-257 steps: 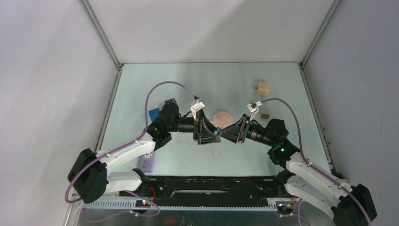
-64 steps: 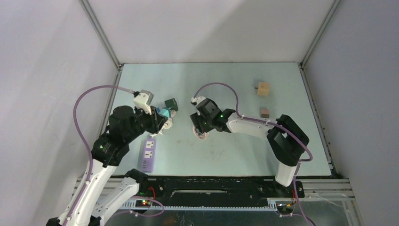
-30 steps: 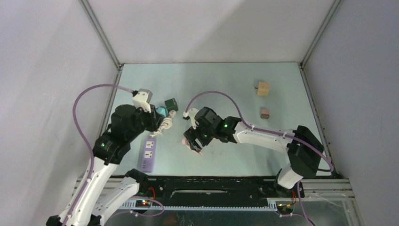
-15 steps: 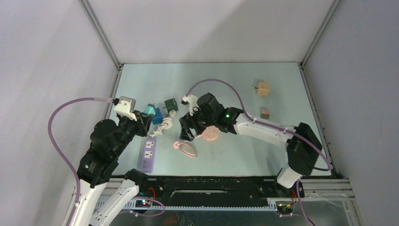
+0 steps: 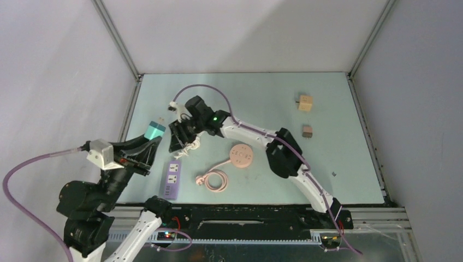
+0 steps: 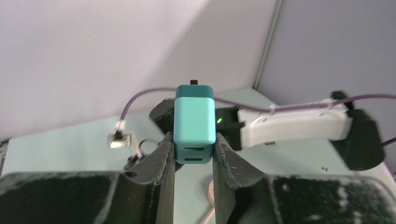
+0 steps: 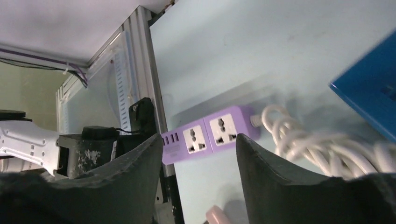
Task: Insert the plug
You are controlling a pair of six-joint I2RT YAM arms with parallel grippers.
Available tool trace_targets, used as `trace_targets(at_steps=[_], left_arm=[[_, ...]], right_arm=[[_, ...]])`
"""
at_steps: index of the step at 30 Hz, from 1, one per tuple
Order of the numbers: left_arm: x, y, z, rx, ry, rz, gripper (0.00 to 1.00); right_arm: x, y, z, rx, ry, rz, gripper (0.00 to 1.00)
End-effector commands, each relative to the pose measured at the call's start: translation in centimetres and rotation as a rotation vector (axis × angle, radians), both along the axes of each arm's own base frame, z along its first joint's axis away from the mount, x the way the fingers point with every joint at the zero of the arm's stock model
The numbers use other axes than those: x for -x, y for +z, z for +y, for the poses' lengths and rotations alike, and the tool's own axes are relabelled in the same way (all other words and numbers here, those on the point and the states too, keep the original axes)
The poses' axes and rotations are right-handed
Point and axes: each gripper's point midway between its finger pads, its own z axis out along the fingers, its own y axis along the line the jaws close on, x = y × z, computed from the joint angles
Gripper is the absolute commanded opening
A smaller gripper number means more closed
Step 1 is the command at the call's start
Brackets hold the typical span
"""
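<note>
the left gripper (image 6: 194,145) is clamped on the teal plug (image 6: 194,122), held up off the surface (image 5: 273,98). the right gripper (image 7: 200,150) hangs with jaws apart and empty beside the white cord (image 7: 317,145), near the purple power strip (image 7: 210,133).

The plug (image 6: 194,122) is teal, the power strip (image 5: 173,179) purple, its cord (image 5: 188,147) white.
</note>
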Motion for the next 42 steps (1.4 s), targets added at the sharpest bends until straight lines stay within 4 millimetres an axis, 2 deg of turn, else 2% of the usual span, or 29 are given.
trace_targets(at_steps=[1,5,10,14,18,21,25,33,39,42], left_arm=[[1.5,2.3,-0.7,0.034,-0.068,-0.071,0.0],[0.8,1.1,-1.6,0.022,-0.101,-0.03,0.0],[-0.1,-0.6,-2.7,0.005,-0.137,0.027,0.0],[-0.7,-1.6,-3.2,0.002,-0.15,0.058,0.0],[-1.0,-2.3,-3.3,0.0,-0.145,0.075,0.0],[-1.3,-2.7,-3.3,-0.004,-0.141,0.091,0.0],[-1.5,-3.2,-3.4,-0.014,-0.14,0.107,0.0],[-2.2,-3.9,-3.2,-0.022,-0.117,0.134,0.0],[-4.1,-6.5,-3.3,-0.045,-0.075,0.245,0.0],[-5.2,-8.6,-4.0,-0.098,-0.085,0.329,0.0]], right_arm=[[3.0,0.4,3.5,-0.044,0.093,0.118,0.58],[4.2,-0.3,6.3,-0.116,0.1,0.202,0.44],[5.9,-4.3,8.5,-0.061,0.067,0.245,0.35],[6.4,-7.3,9.0,0.015,0.003,0.215,0.29],[5.5,-10.1,7.7,0.148,-0.095,0.133,0.24],[3.9,-11.1,5.5,0.264,-0.182,0.046,0.23],[2.1,-11.5,1.5,0.379,-0.264,-0.016,0.23],[0.5,-14.7,-8.8,0.587,-0.363,-0.016,0.23],[-1.4,-14.6,-16.3,0.672,-0.487,-0.016,0.23],[-2.0,-14.2,-18.5,0.654,-0.511,-0.003,0.23]])
